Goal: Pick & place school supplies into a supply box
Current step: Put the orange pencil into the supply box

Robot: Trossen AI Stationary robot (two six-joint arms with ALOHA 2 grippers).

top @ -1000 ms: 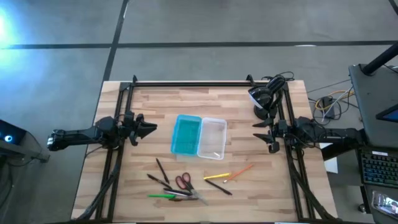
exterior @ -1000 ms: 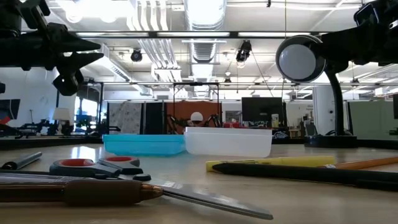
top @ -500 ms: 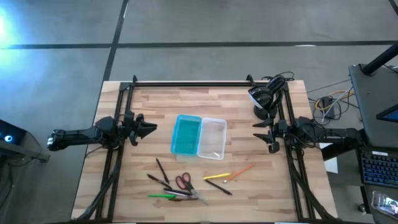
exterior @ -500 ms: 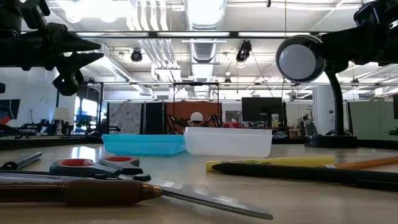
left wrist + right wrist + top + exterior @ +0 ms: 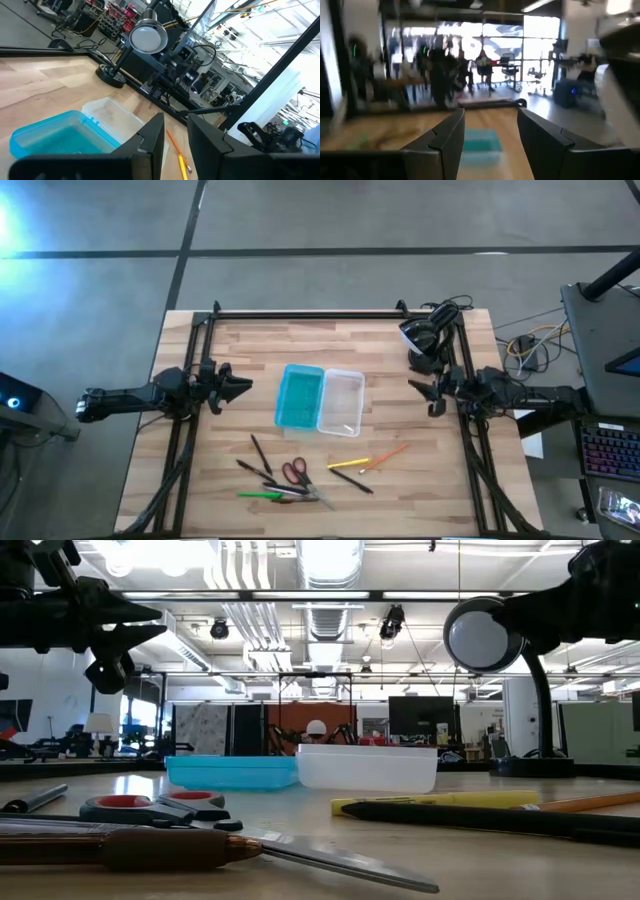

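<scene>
The supply box lies open mid-table: its clear tray (image 5: 341, 402) rests flat beside the teal lid (image 5: 300, 396). Nearer the table's near edge lie the red-handled scissors (image 5: 293, 471), black pens (image 5: 260, 453), a green pen (image 5: 258, 495), a yellow pencil (image 5: 349, 463) and an orange pencil (image 5: 390, 455). My left gripper (image 5: 243, 388) hovers open to the left of the lid. My right gripper (image 5: 424, 396) hovers open to the right of the tray. Both are above the table and hold nothing.
A desk lamp (image 5: 420, 340) stands at the far right corner, close behind my right gripper. Black frame rails (image 5: 300, 313) run along the far edge and both sides. Bare wood lies between the box and the far rail.
My right gripper has shifted slightly and turned a little at the wrist, staying open. The left arm, the box and the supplies have kept still.
</scene>
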